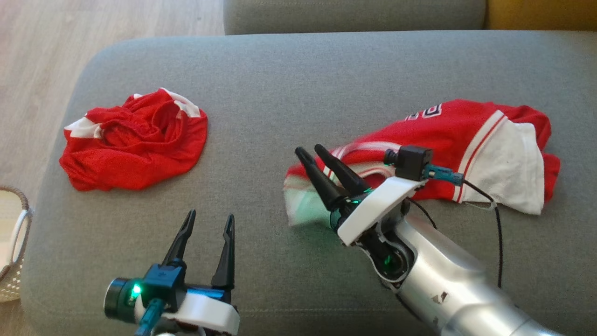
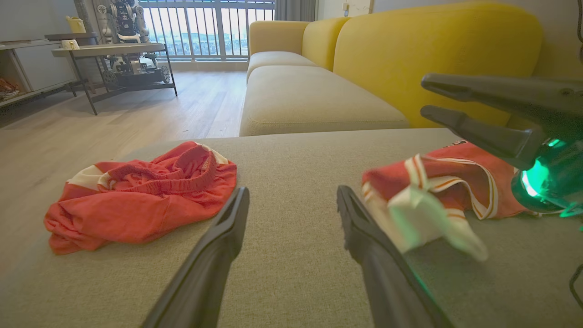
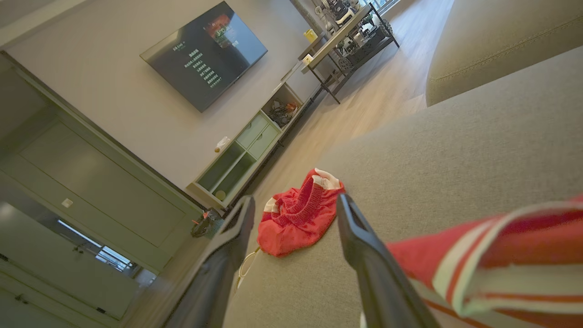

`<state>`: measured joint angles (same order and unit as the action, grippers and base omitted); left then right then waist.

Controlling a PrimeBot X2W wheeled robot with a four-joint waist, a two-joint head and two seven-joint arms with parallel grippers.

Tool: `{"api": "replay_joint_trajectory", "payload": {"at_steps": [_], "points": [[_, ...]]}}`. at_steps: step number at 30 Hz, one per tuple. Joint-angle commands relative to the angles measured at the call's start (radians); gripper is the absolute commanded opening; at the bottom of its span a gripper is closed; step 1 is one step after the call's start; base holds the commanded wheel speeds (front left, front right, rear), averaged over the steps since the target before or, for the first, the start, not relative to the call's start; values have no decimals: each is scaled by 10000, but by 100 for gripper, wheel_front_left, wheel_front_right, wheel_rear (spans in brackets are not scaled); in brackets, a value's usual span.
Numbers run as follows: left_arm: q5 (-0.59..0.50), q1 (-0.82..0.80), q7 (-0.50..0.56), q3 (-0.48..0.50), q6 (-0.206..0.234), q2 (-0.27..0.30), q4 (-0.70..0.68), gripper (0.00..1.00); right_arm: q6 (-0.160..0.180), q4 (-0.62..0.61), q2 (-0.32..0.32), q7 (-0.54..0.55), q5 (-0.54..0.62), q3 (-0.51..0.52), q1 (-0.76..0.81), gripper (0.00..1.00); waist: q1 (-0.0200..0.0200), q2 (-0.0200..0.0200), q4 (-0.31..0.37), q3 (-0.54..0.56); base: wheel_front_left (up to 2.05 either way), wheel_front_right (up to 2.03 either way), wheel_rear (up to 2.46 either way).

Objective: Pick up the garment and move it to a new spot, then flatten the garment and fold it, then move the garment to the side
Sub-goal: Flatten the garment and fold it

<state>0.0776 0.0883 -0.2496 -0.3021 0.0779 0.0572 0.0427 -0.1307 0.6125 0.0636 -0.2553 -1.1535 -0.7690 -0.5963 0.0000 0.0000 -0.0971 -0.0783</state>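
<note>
Jersey [image 1: 447,135] lies rumpled on the grey sofa [image 1: 298,84].
Right gripper [image 1: 308,149] spread, empty, at its left end; left gripper [image 1: 210,214] spread, near red shorts [image 1: 135,144].

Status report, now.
Left gripper open, empty. Right gripper open over red-and-white jersey, which lies rumpled on grey cushion. Crumpled red shorts lie apart, left; nothing blocking.

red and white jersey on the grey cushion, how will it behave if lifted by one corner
Likely floppy: the red and white fabric jersey lies in soft folds on the grey sofa cushion, so it should sag. Probably light: the cloth looks thin.
</note>
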Motion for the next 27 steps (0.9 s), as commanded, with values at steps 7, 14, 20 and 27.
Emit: {"api": "replay_joint_trajectory", "payload": {"at_steps": [7,14,20,27], "points": [[-5,-757,-122,378,-14,-70,-505,100,0,-302,-134,-65,2503,2095,483,100,0,0,472,-330,0,0,0],[-480,-1395,-122,-120,-607,-23,-622,100,0,-2545,-134,-65,7965,5955,2213,100,0,0,1324,-694,0,0,0],[-726,-2276,-122,-690,-1157,37,-523,100,0,-4556,-134,-65,10086,6895,3512,100,0,0,2259,-1059,0,0,0],[-1292,-3297,-122,-1647,-1646,344,549,100,0,-6275,-134,-65,10045,7698,4212,100,0,0,3176,-1338,0,0,0]]}}
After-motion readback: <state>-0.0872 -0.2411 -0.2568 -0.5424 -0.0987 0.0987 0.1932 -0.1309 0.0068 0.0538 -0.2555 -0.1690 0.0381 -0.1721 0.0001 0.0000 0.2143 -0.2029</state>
